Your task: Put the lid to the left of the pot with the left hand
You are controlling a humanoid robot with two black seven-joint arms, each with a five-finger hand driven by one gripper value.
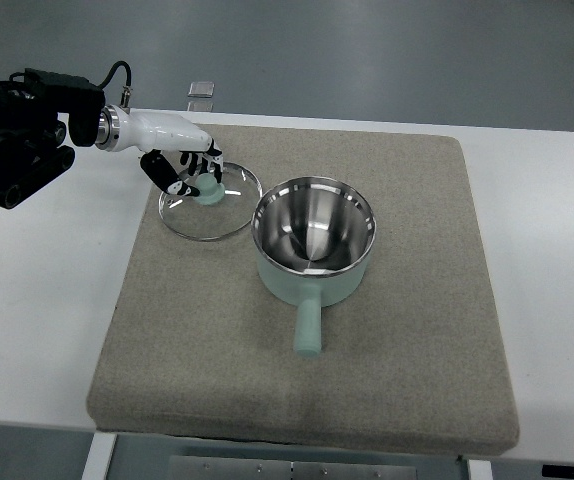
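Note:
The glass lid (229, 215) with a mint-green knob (210, 190) is held low over the grey mat, just left of the pot and almost touching its rim. My left hand (193, 176) is at the lid's middle. Its fingers (211, 162) sit right behind the knob and the thumb (175, 184) stands at the knob's left, pinching it. The mint-green pot (314, 245) with a shiny steel inside stands at the mat's middle, its handle (307, 328) pointing toward the near edge. The right arm is out of view.
The grey mat (397, 360) covers most of the white table (37, 330). A small metal bracket (201, 91) sits at the table's far edge behind the hand. The left arm's dark forearm (12, 135) fills the upper left corner.

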